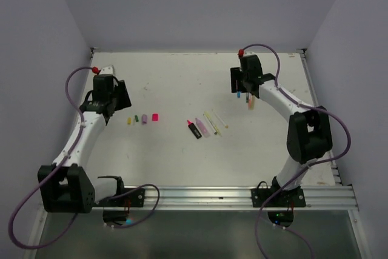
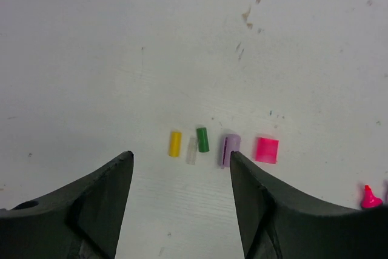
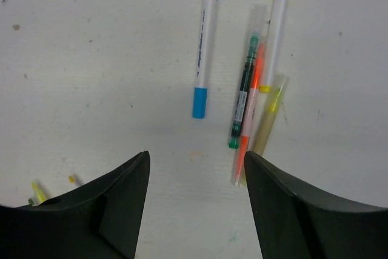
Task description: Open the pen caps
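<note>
Several loose pen caps lie in a row in the left wrist view: yellow (image 2: 174, 144), clear (image 2: 191, 150), green (image 2: 202, 139), lilac (image 2: 228, 148) and pink (image 2: 267, 150). My left gripper (image 2: 180, 157) is open and empty just short of them; its right finger's tip sits against the lilac cap in the picture. My right gripper (image 3: 195, 156) is open and empty above a cluster of capped pens: a white pen with a blue cap (image 3: 200, 102), a green pen (image 3: 245, 95), an orange pen (image 3: 250, 119), a yellow-and-white pen (image 3: 276, 28) and a pale yellow one (image 3: 270, 116).
In the top view, uncapped pens lie mid-table: a black-and-pink highlighter (image 1: 194, 128), a lilac one (image 1: 203, 127) and thin yellow ones (image 1: 213, 122). The cap row (image 1: 142, 119) is left of them. Side walls and a metal rail (image 1: 242, 195) bound the table.
</note>
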